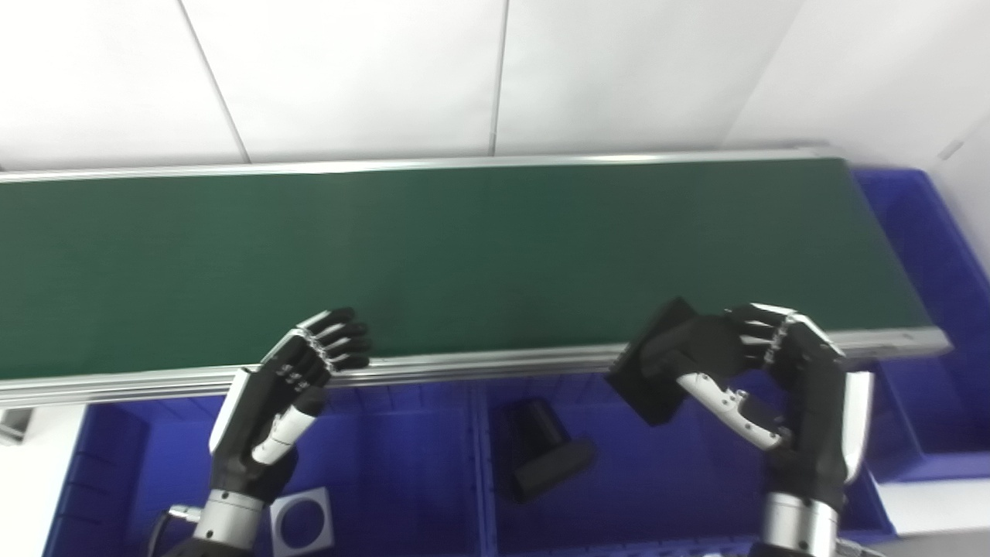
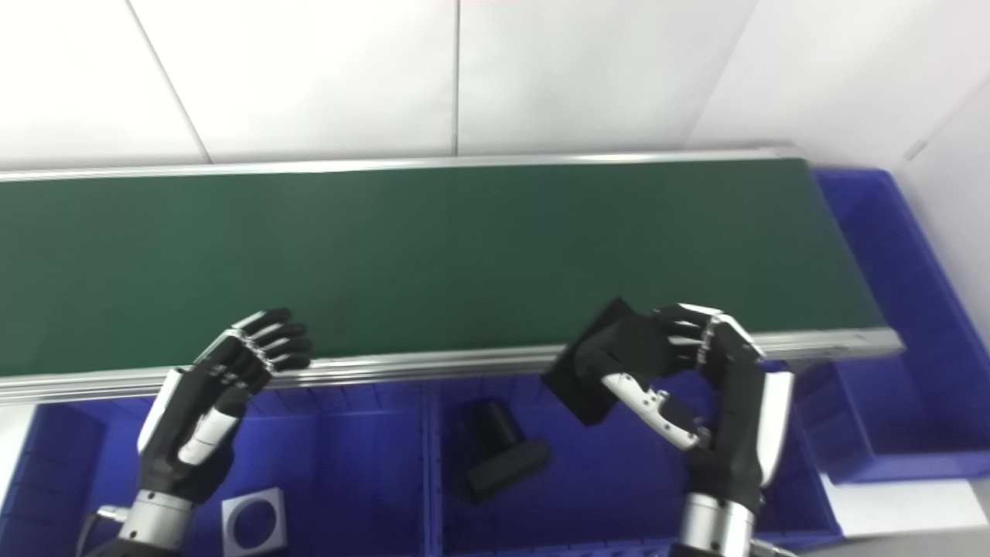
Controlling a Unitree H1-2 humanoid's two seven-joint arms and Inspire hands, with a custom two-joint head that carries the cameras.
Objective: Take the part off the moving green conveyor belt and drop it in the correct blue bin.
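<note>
Right hand (image 1: 773,371): fingers closed on black part (image 1: 653,363) | left hand (image 1: 298,379): empty, loosely spread | I clear the rail, release over middle blue bin (image 1: 681,480).

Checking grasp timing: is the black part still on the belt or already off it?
Off it. The right hand holds the black part tilted, over the belt's near rail and the blue bin.

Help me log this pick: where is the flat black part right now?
The flat black part is clasped in the right hand, on the right in both views, over the near rail of the green conveyor belt and above the middle blue bin.
</note>
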